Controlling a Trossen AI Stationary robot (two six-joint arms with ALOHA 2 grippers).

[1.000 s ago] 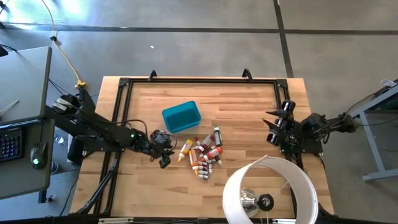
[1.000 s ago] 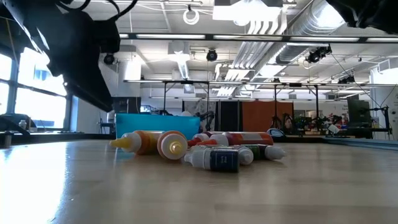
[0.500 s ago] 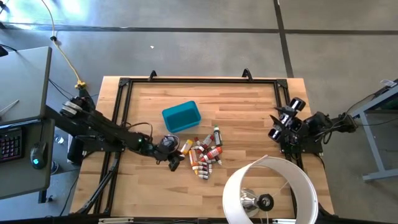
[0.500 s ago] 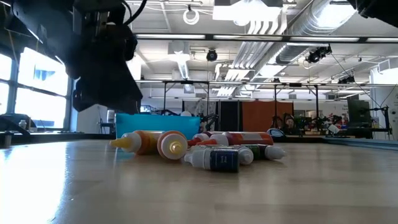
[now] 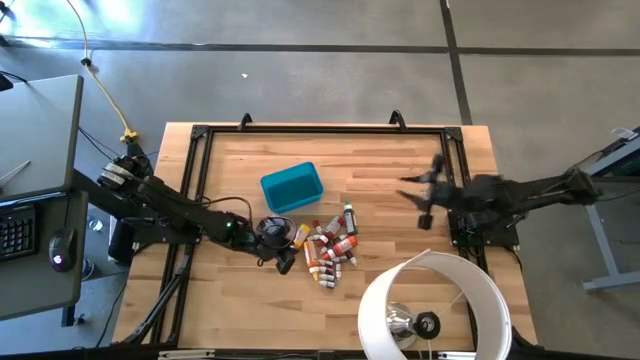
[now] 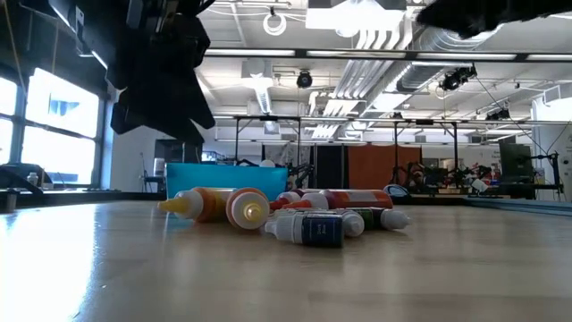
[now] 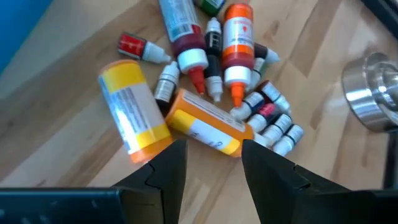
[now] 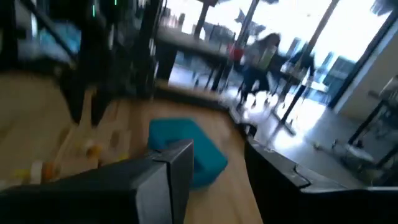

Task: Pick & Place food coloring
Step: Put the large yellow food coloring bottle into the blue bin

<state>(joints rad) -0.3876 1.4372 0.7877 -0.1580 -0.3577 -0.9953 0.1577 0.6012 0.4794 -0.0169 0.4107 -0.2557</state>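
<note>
The wooden table carried a white lamp shade at its near right edge and a teal bin near the centre. The food coloring, a heap of small bottles, lay on the wood just beside the bin, none inside it. The left gripper hovered over the heap's left edge, fingers parted with nothing between them, above a yellow bottle and an orange-capped bottle. The right gripper hung over the table's right side, well apart from the heap, fingers apart and empty
</note>
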